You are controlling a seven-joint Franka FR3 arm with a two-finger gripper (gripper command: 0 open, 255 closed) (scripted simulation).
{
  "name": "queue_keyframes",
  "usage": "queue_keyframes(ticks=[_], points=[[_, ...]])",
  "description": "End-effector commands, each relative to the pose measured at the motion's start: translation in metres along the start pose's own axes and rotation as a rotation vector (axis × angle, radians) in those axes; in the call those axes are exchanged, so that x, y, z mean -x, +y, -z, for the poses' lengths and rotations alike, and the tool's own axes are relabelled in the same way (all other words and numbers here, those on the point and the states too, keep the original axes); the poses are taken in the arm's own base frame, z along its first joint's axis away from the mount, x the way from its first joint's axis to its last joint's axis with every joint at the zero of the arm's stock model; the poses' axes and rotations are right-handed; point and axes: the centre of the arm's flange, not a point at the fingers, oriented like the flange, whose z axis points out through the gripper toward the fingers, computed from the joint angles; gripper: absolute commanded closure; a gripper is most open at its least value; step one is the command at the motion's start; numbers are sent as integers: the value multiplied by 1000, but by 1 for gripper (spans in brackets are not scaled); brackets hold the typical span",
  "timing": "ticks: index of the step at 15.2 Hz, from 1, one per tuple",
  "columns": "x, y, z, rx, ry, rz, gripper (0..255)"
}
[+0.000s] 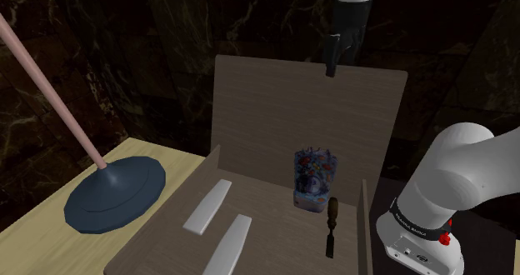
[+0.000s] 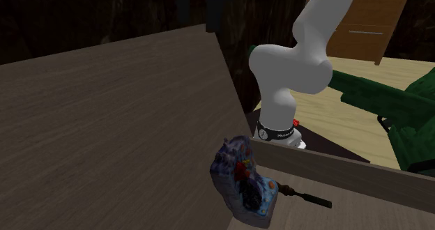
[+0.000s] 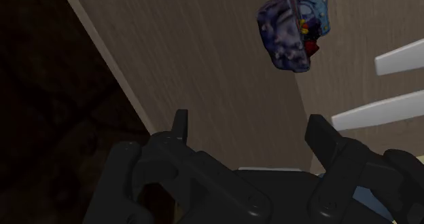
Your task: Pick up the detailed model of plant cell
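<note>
Well above the plant cell model (image 1: pixel 314 177), the end effector (image 3: pixel 249 119) gapes empty, arm (image 1: pixel 350 7) cropped.

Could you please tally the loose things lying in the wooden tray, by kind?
Colourful cell model: 1
White flat strips: 2
Brown-handled tool: 1
Total: 4
</note>
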Motion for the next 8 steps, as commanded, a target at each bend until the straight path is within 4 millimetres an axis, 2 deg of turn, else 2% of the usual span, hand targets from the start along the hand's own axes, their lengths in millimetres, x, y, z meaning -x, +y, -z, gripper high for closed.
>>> queue_keyframes(ticks=[1,8], points=[[0,0,0,0,0,0,0],[-1,-22,-86,-91,-20,321,0]])
